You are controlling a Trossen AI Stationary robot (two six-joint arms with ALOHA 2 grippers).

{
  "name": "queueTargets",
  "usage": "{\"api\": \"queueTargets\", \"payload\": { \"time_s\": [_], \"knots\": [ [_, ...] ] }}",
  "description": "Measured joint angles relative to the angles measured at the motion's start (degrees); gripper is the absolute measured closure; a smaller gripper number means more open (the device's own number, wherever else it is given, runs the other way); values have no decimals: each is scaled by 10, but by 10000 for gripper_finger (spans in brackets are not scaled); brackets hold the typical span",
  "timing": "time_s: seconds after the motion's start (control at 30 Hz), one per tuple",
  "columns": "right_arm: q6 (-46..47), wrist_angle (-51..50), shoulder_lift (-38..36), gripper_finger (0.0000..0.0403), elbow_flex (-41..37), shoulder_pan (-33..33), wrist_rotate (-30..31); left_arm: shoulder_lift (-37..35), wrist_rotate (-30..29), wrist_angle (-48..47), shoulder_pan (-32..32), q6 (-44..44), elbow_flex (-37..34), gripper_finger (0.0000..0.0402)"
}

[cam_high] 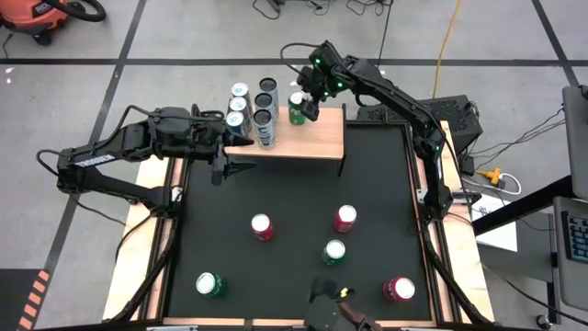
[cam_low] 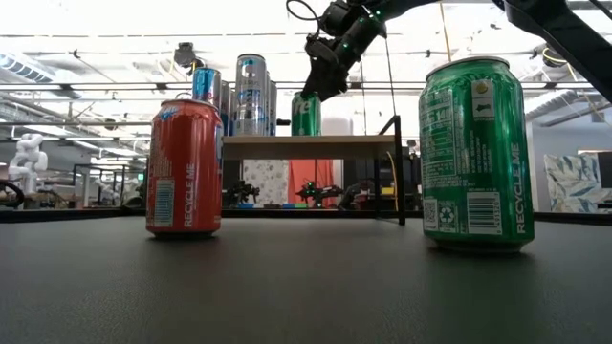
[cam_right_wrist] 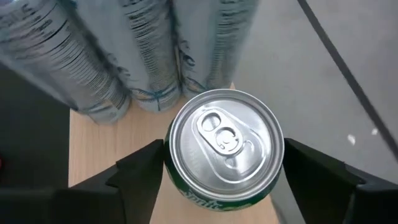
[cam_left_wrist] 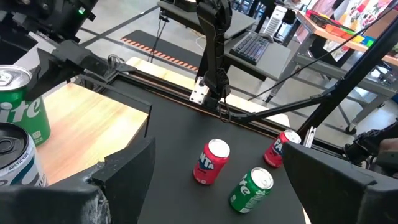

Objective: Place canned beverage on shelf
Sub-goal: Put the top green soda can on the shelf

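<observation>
Since the green can (cam_right_wrist: 219, 146) is round, stiff metal with smooth sides, it could slip, so it is best held by its sides, near the top. It stands on the shelf (cam_high: 312, 138) in the upper middle of the high view, beside the tall silver cans (cam_high: 252, 112). The right pincer (cam_high: 306, 96) sits over it, one finger on each side; I cannot tell if they touch. The left pincer (cam_high: 241, 154) waits wide and empty at the shelf's left edge. Five more cans stand on the desk (cam_high: 294, 193).
</observation>
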Motion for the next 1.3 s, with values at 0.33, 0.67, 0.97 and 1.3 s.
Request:
{"api": "queueTargets", "payload": {
  "time_s": [0.33, 0.67, 0.97, 1.3],
  "knots": [
    [-143, -17, -1, 118, 0, -1, -48, 0, 0, 0, 0, 0, 0, 49],
    [-251, -38, -1, 118, 0, -1, -63, 0, 0, 0, 0, -1, 0, 49],
    [-250, -38, -1, 106, 0, -1, -60, 0, 0, 0, 0, -16, 0, 49],
    [-246, -27, 1, 85, -2, -8, -56, 0, 0, 0, 0, -16, 0, 49]
  ]
}}
